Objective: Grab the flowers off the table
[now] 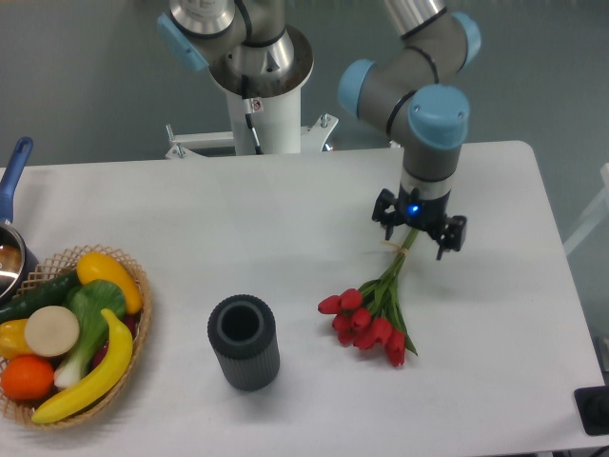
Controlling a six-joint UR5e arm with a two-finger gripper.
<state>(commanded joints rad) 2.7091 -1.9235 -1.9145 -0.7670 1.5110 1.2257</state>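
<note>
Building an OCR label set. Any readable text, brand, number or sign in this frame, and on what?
None readable.
Arm: no lettering shows; only a blue light above the gripper.
Dark ribbed cup: no print visible.
Basket, flowers, table: no labels or marks.
Black item at the lower right edge: cut off, nothing legible.

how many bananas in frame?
1, in the wicker basket at the table's left edge: one banana along the front. More may be hidden underneath.
</note>
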